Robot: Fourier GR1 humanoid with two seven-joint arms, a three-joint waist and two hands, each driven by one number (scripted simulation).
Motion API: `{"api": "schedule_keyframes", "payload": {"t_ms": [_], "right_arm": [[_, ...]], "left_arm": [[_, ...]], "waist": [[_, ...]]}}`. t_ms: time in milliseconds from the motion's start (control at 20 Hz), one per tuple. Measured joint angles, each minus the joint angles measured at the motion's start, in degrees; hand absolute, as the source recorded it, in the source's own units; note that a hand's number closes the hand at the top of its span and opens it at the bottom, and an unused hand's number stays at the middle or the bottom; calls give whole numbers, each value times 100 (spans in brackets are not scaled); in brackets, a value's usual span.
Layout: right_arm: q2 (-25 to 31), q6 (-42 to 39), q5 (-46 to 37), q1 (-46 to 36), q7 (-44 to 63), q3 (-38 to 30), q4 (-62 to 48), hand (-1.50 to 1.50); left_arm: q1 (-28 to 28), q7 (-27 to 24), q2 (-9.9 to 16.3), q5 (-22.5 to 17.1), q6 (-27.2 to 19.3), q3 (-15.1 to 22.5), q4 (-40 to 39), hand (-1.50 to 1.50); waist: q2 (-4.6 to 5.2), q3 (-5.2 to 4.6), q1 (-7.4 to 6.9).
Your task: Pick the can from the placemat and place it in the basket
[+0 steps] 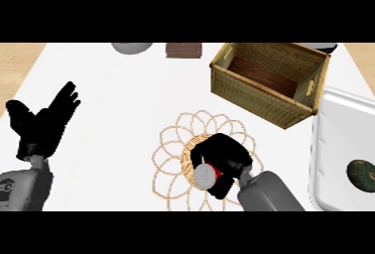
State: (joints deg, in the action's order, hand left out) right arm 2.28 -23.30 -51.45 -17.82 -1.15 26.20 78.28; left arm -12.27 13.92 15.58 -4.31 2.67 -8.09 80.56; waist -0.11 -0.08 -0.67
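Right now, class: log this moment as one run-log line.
right hand: shut on can, over placemat | left hand: open, resting at left | basket: can not in it yet

The flat white counter top [110,149] carries a round woven wire-petal placemat [176,144] near centre, a square wicker basket [256,96] far right, a white tray [344,114] at right, a grey round object [132,47] and a brown block [183,50] far.

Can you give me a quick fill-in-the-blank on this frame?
1. The right robot hand is curled round the ____.
2. That robot hand is over the woven ____.
3. The basket holds ____ cans.
4. The left robot hand is ____, fingers up.

Missing words: can; placemat; no; open
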Motion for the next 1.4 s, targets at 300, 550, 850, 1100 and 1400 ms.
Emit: {"api": "schedule_keyframes", "payload": {"t_ms": [300, 550, 850, 1100, 1400], "right_arm": [[-174, 1129, 187, -142, 2317, 108, 98, 150], [-212, 2418, 821, -498, 3747, 596, 387, 150], [-225, 4180, 1050, -1536, 4900, 1162, 901, 150], [-209, 4868, 618, -2762, 5971, 1417, 799, 150], [-173, 4797, 307, -4210, 6612, 1210, 308, 150]], "left_arm": [[-30, -8, -33, 36, 50, 99, -11, 0], [-176, -6, -94, 55, 93, 203, -66, 0], [-294, 13, -125, 97, 125, 289, -134, 0], [-318, -4, -114, 110, 127, 271, -211, 0], [-388, -41, -64, 94, 127, 179, -352, 0]], "waist": [[-11, -2, -149], [27, 12, -354], [1, 4, -487], [-31, -15, -453], [-42, -25, -363]]}}
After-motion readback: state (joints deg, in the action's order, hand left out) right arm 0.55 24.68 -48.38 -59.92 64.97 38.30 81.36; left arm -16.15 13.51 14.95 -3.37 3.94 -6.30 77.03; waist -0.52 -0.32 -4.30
